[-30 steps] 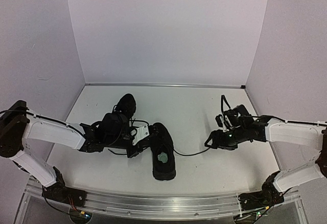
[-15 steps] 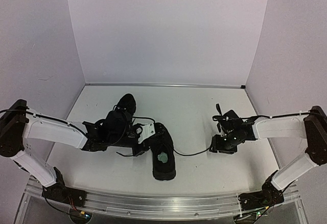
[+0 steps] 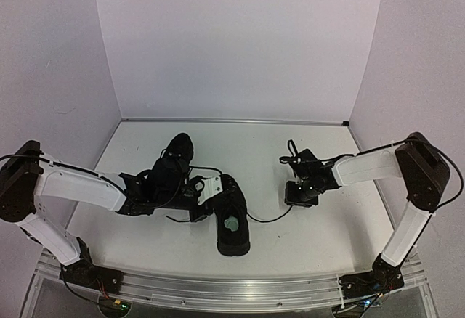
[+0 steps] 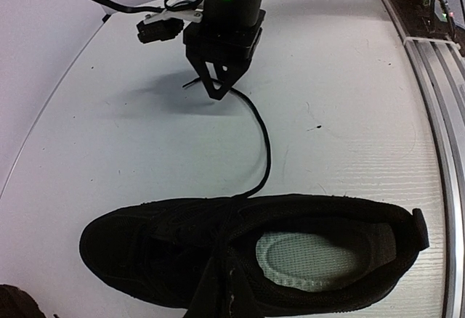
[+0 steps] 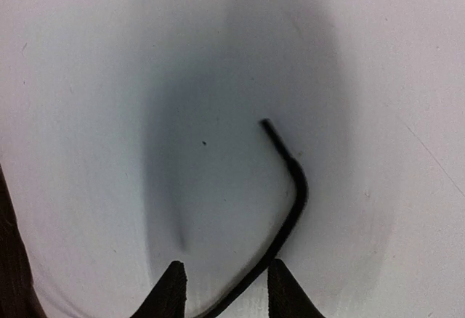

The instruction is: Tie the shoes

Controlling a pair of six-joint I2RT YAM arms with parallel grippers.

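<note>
One black shoe (image 3: 234,239) with a pale insole lies near the table's middle; it fills the bottom of the left wrist view (image 4: 145,249). The second black shoe (image 3: 179,147) lies behind it, partly hidden by my left arm. My left gripper (image 3: 205,200) sits over the near shoe's lacing, its fingers together on a black lace strand (image 4: 221,263). A loose lace (image 3: 269,218) runs from that shoe across the table (image 4: 263,144) to my right gripper (image 3: 296,196). My right gripper (image 5: 227,289) is open and low over the table. The lace end (image 5: 294,202) lies beyond its fingertips.
Pale walls close the table on the left, back and right. A metal rail (image 3: 232,292) runs along the near edge and shows in the left wrist view (image 4: 436,78). The right arm's base (image 3: 378,274) stands at the near right corner.
My right gripper has moved left and a little farther back, toward the shoe. The lace between it and the shoe has gone slacker. My left gripper has shifted slightly right over the shoe.
</note>
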